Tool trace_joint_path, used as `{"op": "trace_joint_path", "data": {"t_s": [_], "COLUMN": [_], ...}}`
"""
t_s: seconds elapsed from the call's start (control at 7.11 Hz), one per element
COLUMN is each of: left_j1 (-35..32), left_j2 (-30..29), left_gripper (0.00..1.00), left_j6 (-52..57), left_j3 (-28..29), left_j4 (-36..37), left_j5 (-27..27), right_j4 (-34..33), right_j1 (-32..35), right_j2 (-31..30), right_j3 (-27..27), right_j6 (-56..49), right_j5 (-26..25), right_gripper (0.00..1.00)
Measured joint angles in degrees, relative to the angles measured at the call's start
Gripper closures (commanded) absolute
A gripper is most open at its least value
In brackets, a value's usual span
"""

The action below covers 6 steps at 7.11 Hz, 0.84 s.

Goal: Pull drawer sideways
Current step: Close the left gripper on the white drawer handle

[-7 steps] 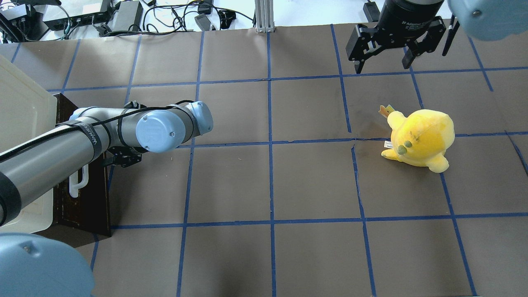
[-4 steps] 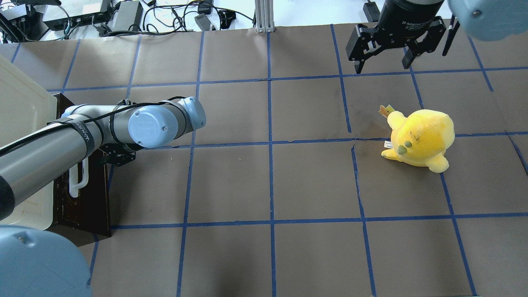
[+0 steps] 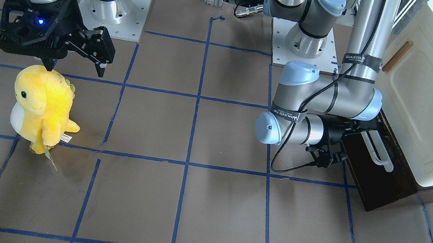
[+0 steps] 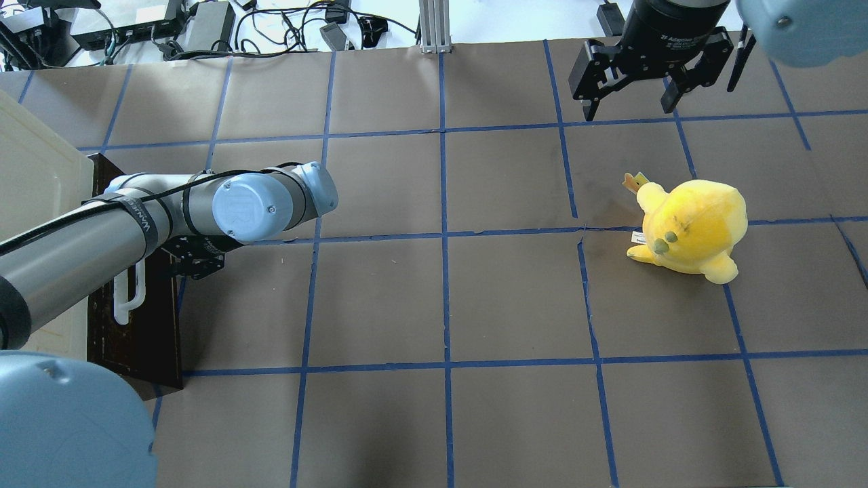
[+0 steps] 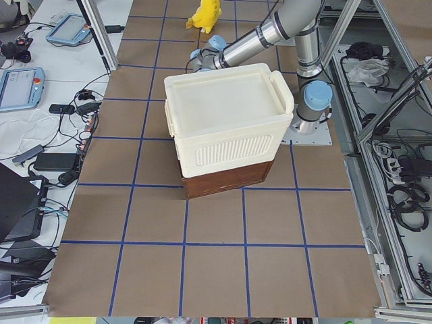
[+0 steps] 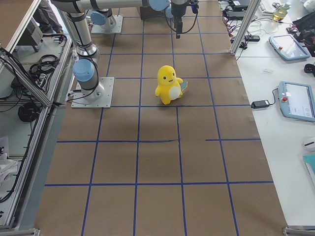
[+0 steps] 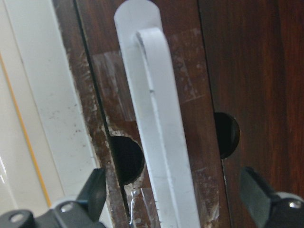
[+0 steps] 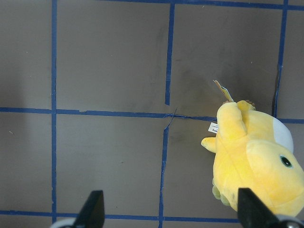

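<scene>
Left pincer (image 7: 175, 194): jaws wide apart, one finger either side of the white bar handle (image 7: 159, 128). Not closed on it, nothing gripped. The handle is on the front of the dark-brown drawer (image 4: 146, 325), which sits at 9 o'clock on the counter (image 4: 447, 298), beneath a cream cabinet (image 4: 34, 183). Right pincer (image 4: 628, 108): spread wide, empty, hangs over the counter at 1 o'clock. Yellow plush toy (image 4: 688, 227) stands upright at 3 o'clock, apart from that pincer.

Dark-brown drawer (image 4: 139, 325) under cream cabinet (image 4: 34, 176)
</scene>
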Motion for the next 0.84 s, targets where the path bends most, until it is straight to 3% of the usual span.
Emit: {"op": "trace_joint_path", "data": {"t_s": [0.42, 0.84], "left_j1": [-0.3, -0.2], "left_j2": [-1.3, -2.3], "left_gripper": [0.02, 0.02], "left_j6": [-2.1, -8.3], "left_j3": [4.1, 5.2], "left_j4": [-6.7, -7.0], "left_j5": [-5.1, -5.7], "right_j4": [0.0, 0.0], "right_j1": [0.0, 0.0], "right_j2": [0.0, 0.0], "right_j3": [0.0, 0.0], "right_j6": [0.0, 0.0], "right_j5": [0.0, 0.0], "right_gripper": [0.0, 0.0]}}
